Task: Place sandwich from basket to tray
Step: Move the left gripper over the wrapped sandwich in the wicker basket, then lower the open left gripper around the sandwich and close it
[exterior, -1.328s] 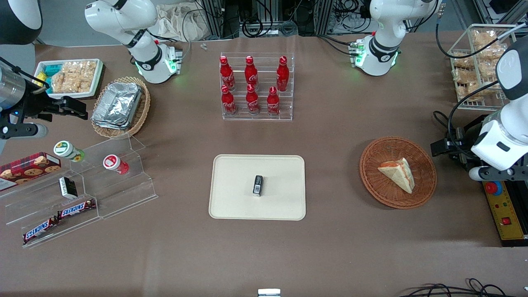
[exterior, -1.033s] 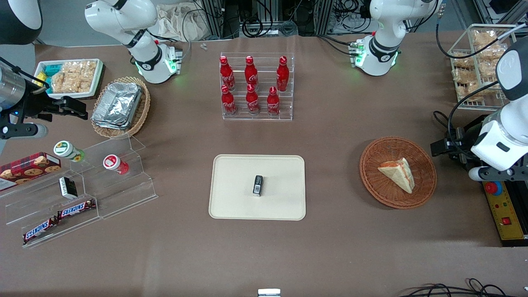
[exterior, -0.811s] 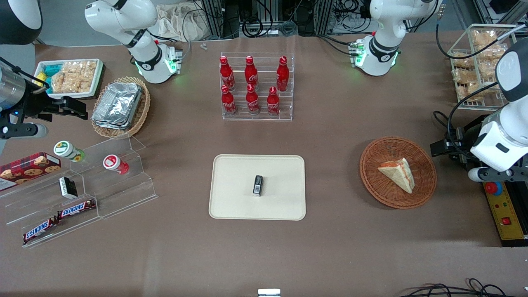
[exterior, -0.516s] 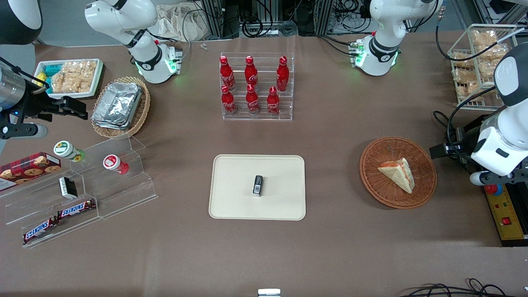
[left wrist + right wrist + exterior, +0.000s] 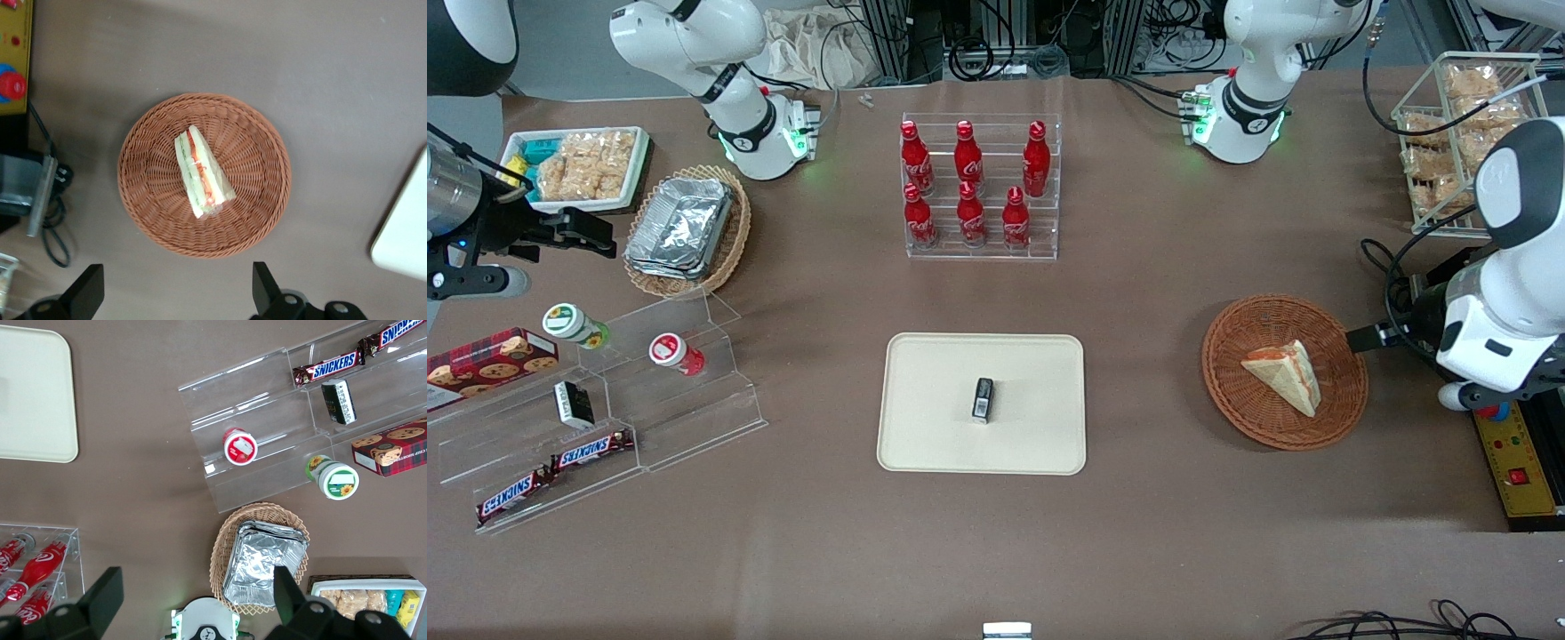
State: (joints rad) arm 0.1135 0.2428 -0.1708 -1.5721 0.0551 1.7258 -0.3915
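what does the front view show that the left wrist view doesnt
Only the front view shows the small black box lying on the tray, the rack of red bottles, the tan wicker basket with foil trays, and the clear stand with snack bars. Both views show the gripper hanging above the table with its jaws open, short of the basket. Both show the sandwich lying in the reddish-brown basket, untouched, and the cream tray, though the wrist view catches only one edge of it.

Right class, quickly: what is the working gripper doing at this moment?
Gripper: open, holding nothing, hovering above the basket rim; sandwich lies untouched inside.
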